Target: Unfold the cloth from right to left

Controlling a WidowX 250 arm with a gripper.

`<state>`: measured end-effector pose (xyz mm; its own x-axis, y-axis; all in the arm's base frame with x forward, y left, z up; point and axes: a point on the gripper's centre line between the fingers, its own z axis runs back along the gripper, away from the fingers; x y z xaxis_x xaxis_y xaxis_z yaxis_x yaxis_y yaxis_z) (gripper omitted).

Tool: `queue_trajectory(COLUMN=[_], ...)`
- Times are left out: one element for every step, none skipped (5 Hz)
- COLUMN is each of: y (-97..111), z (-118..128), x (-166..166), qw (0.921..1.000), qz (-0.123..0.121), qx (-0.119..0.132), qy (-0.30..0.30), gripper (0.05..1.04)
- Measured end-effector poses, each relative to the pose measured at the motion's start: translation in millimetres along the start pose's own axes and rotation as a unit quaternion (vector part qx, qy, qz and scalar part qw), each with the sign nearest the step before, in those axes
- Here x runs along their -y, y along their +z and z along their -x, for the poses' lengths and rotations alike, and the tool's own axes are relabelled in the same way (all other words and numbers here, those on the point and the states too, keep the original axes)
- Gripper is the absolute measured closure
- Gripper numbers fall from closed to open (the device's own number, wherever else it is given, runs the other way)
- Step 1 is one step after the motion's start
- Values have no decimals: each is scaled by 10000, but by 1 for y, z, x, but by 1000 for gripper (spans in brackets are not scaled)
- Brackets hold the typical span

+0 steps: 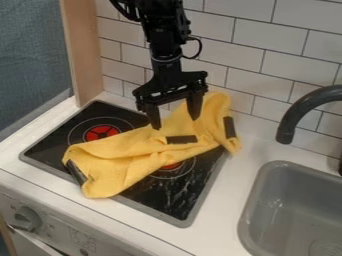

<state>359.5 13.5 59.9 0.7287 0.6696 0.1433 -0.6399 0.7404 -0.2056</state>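
Wide apart stand the jaws of the black two-finger gripper (176,123), pointing down over the far part of the yellow cloth (127,155); whether the tips touch the fabric I cannot tell. Nearest, at 8 o'clock, is the control knob (25,219), with the grey sink (248,215) at 4 to 5 o'clock. Beyond them lies the black cooktop (177,197), and the cloth sprawls across it: a near corner at 7 to 8 o'clock, a dark strip (182,139) close to the middle, and a bunched, raised end toward 1 to 2 o'clock, lapping past the cooktop's edge. That rumpled end seems the part to open now. To do it well, I'd set one finger either side of a single ridge there, go down just far enough to catch the top layer, and close gently; a deep bite would likely take the layers beneath and drag the lot. Then lift a little, carry low toward 9 o'clock, and release only once the flap is past its fold. Farther back, the curved faucet (310,102) at 2 to 3 o'clock and the tiled wall (267,60) toward 1 o'clock call for a modest swing on that side
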Motion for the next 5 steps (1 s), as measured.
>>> queue_trajectory(y=[-10,-16,-17,-18,-14], z=[5,8,-2,-9,-19], x=[-4,-4,-17,-30,-35], qw=[9999,9989,9955,9780,9471], qz=[-89,-56,57,549,907], qx=[-134,-275,-312,-536,-600], qy=[0,-364,-898,-1940,-3021], gripper=[83,83,83,83,83])
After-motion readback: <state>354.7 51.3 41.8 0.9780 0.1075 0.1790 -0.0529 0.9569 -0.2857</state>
